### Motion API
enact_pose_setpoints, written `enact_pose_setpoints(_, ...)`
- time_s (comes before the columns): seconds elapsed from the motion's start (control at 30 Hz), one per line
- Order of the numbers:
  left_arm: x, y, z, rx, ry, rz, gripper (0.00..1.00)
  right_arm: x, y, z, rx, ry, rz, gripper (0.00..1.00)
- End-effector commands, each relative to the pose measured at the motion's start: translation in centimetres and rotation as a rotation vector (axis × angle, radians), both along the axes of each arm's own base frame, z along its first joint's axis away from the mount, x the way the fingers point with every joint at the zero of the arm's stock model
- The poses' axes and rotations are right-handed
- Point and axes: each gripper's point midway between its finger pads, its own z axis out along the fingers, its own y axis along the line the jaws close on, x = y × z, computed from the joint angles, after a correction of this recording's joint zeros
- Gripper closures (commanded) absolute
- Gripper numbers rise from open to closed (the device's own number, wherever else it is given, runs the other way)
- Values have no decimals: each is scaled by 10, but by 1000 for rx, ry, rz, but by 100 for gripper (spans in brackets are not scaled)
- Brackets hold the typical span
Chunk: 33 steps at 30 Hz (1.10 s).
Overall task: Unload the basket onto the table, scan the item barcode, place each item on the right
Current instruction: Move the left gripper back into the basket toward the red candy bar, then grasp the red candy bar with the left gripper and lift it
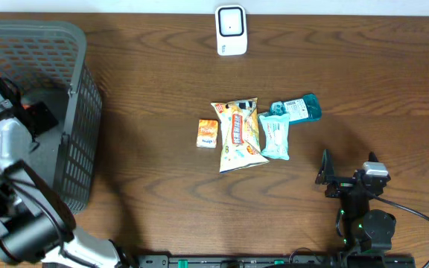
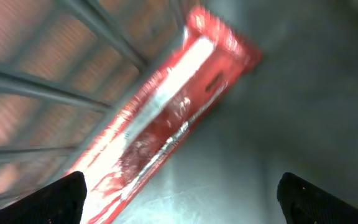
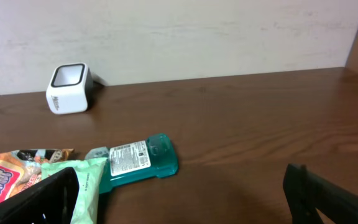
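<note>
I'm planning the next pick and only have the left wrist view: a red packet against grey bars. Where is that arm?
Observer: The left gripper is down inside the grey basket at the left end of the table.
Operator: Anything else to scan?
Observer: Outside it, mid-table: an orange box, a snack bag, a pale green pack and a teal bottle.
Operator: And the scanner?
Observer: The white scanner stands at the far edge, beyond that cluster.
</note>
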Motion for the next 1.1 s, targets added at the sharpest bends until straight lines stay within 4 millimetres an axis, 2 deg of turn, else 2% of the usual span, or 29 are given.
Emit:
enact_pose_setpoints(0.0,-3,1,-19,5,54,-35,2,0,-1,-2,-13,6,-2,1)
enact_pose_setpoints(0.1,0,3,-23,8,49,-35,2,0,-1,-2,-13,6,-2,1)
enact_pose_setpoints(0.6,10,14,-16,61,-3,-32,2,0,-1,-2,-13,6,-2,1)
enact_pose_setpoints(0.8,5,17,-33,38,29,-20,1,0,-1,-2,-13,6,-2,1)
enact_pose_setpoints(0.83,2,17,-41,26,45,-17,4,0,-1,-2,-13,6,-3,1)
enact_pose_setpoints(0.93,-3,14,-59,-4,80,-10,24,0,-1,-2,-13,6,-2,1)
enact_pose_setpoints(1.07,-7,-4,-75,-108,92,-13,57,0,-1,-2,-13,6,-2,1)
